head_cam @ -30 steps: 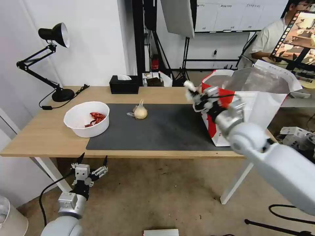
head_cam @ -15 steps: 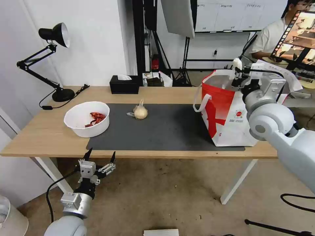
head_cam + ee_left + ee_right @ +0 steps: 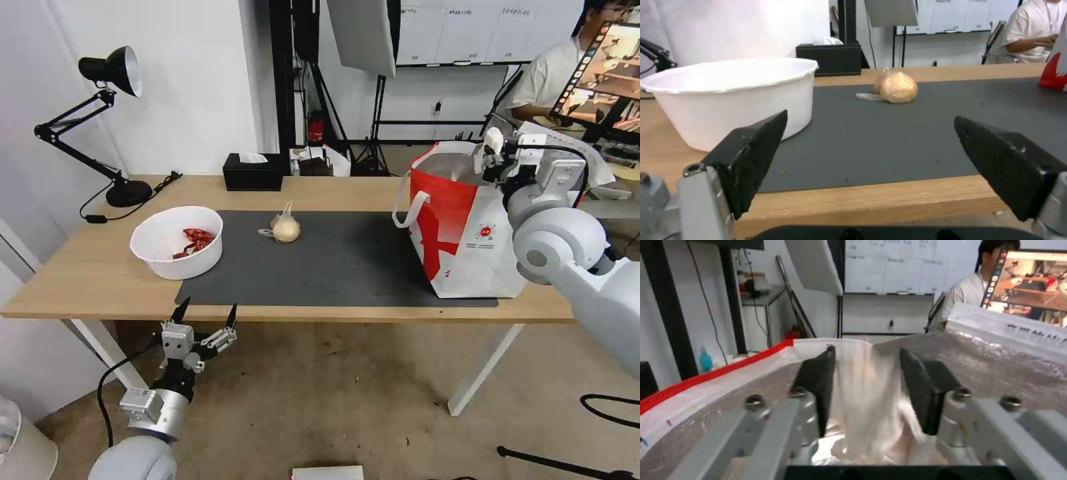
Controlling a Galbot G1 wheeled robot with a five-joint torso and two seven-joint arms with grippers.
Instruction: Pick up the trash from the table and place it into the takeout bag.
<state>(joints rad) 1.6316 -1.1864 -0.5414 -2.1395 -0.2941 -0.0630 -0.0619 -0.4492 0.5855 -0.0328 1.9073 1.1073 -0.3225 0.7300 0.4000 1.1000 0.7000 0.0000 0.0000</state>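
The red-and-white takeout bag (image 3: 467, 247) stands open at the table's (image 3: 87, 267) right end. My right gripper (image 3: 494, 151) hovers over its mouth. In the right wrist view the right gripper (image 3: 867, 353) is open, and a crumpled white tissue (image 3: 867, 406) streaks down between the fingers over the foil lining (image 3: 996, 373). A white bowl (image 3: 177, 241) with red scraps sits at the left. A small knotted clear bag (image 3: 285, 229) with a beige lump lies on the dark mat (image 3: 333, 267). My left gripper (image 3: 207, 313) is held open in front of the table's front edge, a little above the table top, facing the bowl (image 3: 729, 96) and knotted bag (image 3: 898, 87).
A black desk lamp (image 3: 110, 67) stands at the back left corner and a black tissue box (image 3: 252, 172) at the back edge. A light stand and cables fill the floor behind the table. White table legs stand below the front edge.
My right arm swung the tissue from in front of the takeout bag to above its mouth, then dipped slightly. The left gripper rose a little toward the table edge.
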